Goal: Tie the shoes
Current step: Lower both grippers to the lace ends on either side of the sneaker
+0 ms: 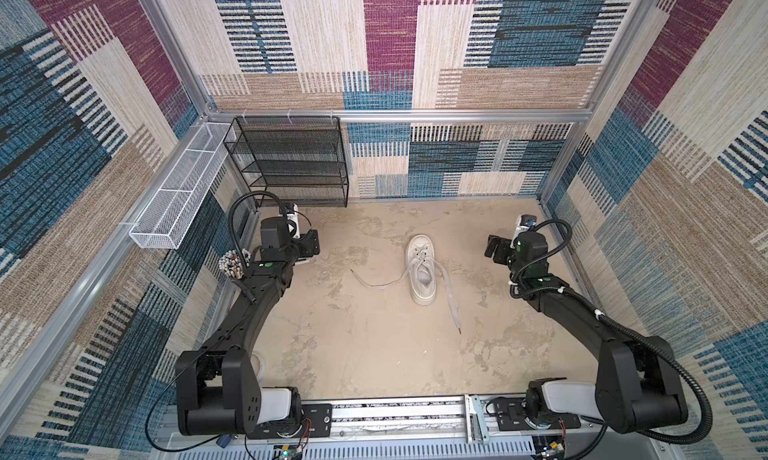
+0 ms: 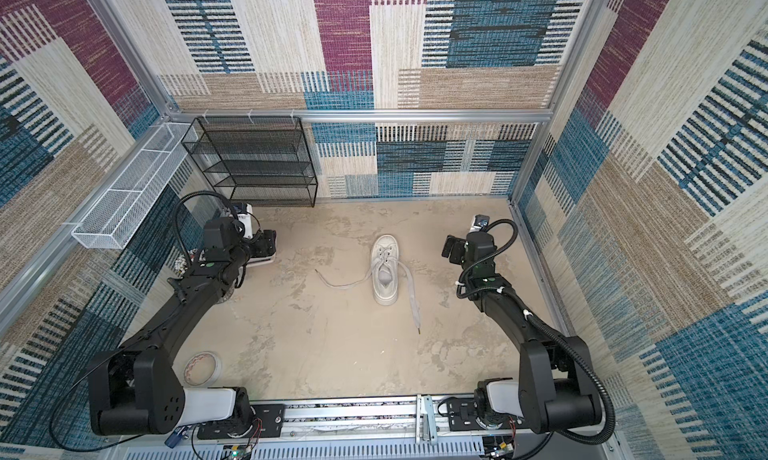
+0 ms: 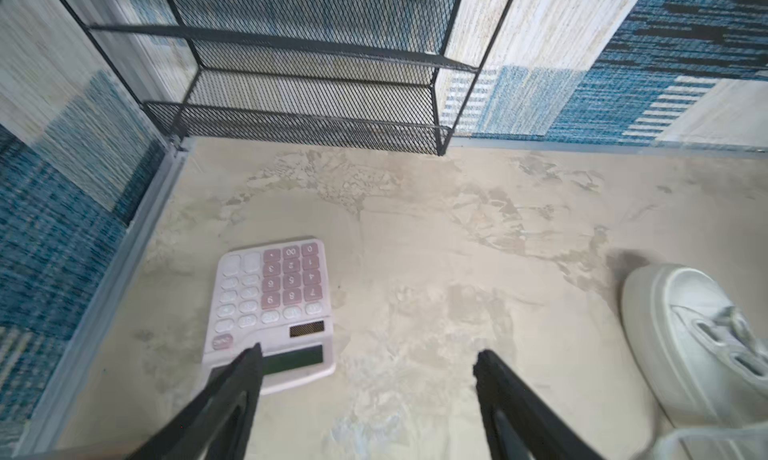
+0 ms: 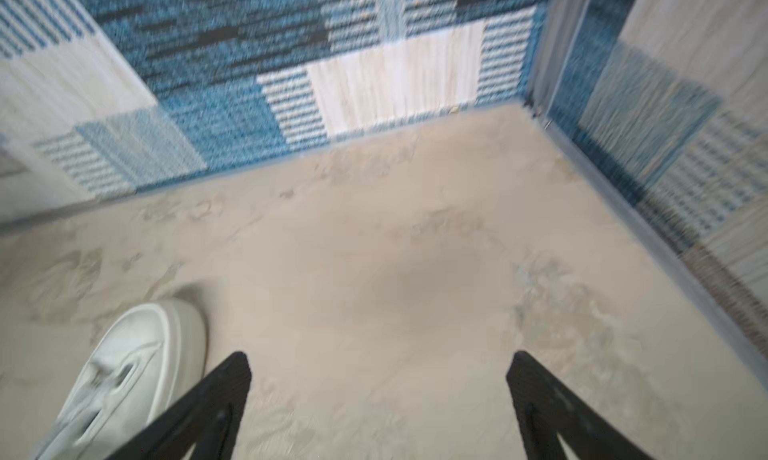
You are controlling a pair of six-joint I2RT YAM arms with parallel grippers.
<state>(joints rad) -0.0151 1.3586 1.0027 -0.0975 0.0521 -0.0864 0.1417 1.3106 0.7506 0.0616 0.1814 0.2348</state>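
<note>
In both top views, just to the 3 o'clock side of the table's (image 1: 353,354) middle: the white sneaker (image 1: 422,271), upright on its thick sole. Long axis on the 12–6 line, toe toward 12 o'clock and the back wall, heel toward 6 o'clock and the arm bases. Untied: one lace (image 1: 380,286) trailing flat toward 8 o'clock, the other lace (image 1: 451,300) running toward 5 o'clock, tip well past the heel.

Whole sneaker and both trailing ends shown only from above. From the left wrist, only the toe and front eyelets (image 3: 685,337). From the right wrist, only the toe and front eyelets, slightly blurred.

At the sneaker's 9 o'clock, well apart from it: the left gripper (image 3: 370,354), fingers (image 3: 245,375) spread wide, nothing between them. Below it a pink-and-white calculator (image 3: 270,312), plain in the left wrist view, only a pale edge from above. One finger overlapping its display in that view; no contact, the finger well above it.

At the sneaker's 3 o'clock, near but apart: the right gripper (image 4: 378,362), fingers (image 4: 232,379) spread wide over bare table, empty.

Visible only from above: a tape roll (image 2: 202,368) at the table's 7 o'clock, a cup of pencils (image 1: 233,262) beside the left arm, a white mesh basket (image 1: 178,196) on the 9 o'clock wall. At 11 o'clock, a black mesh shelf (image 1: 291,163), also in the left wrist view.
</note>
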